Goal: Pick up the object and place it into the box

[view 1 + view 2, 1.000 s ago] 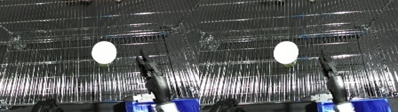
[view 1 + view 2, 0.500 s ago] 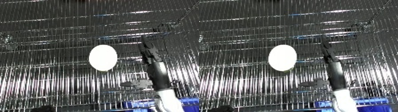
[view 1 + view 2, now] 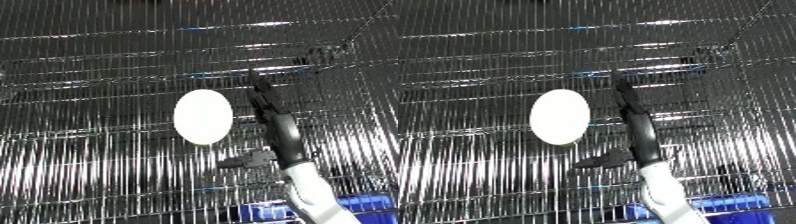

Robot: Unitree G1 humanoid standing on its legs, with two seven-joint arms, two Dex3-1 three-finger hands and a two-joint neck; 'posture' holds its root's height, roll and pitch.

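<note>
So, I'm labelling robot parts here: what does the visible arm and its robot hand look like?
Only one arm shows, the right. Its robot hand is black, long and slim, with narrow fingers and a thumb branching off near the wrist. Below it the forearm is white and rounded. No cables or markings can be made out.

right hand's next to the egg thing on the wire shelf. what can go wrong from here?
1. The right hand is beside the white oval object, apart from it, fingers straight and thumb out. A sideways touch could roll the object away along the wire shelf.
2. The object is smooth and rounded, so it may slip as the fingers close.
3. Only a blue edge of the bin shows at the bottom, so the drop may miss.
</note>
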